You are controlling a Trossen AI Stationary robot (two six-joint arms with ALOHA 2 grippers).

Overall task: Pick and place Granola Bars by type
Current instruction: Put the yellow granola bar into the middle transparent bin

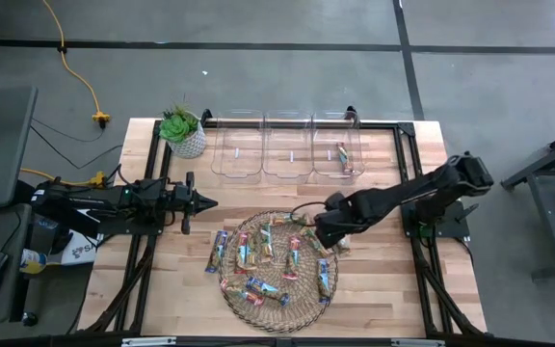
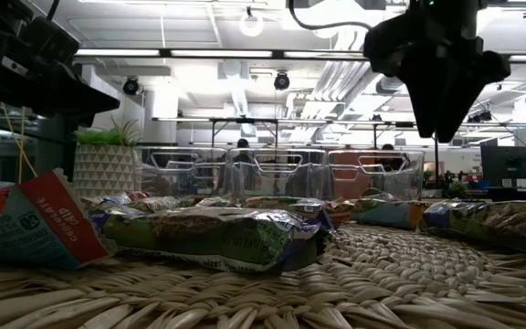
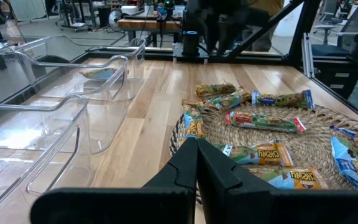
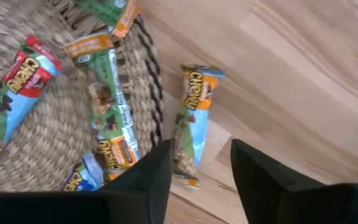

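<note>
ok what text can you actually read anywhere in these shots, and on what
"CHEWY": on the orange-ended bar lying on the wood beside the mat.
"CHEWY": on the red-ended bar on the mat.
"CHOCOLATE CHIP": on the red-and-blue wrapper in the low view.
"CHEWY" also shows on other bars; most other wrapper print is too blurred.

The right gripper [image 1: 328, 234] hangs over the right rim of the wicker mat [image 1: 276, 306], its fingers parted above a granola bar [image 4: 191, 124] that lies on the table [image 1: 393, 289] just off the mat's edge. To its left, most granola bars [image 1: 258, 253] lie scattered on the mat. Beyond it stand three bins [image 1: 287, 149] in a row; the nearest one, on the right, holds one bar [image 1: 342, 154]. The left gripper [image 1: 205, 203], closed, sits farther left, beside a potted plant [image 1: 183, 130].
</note>
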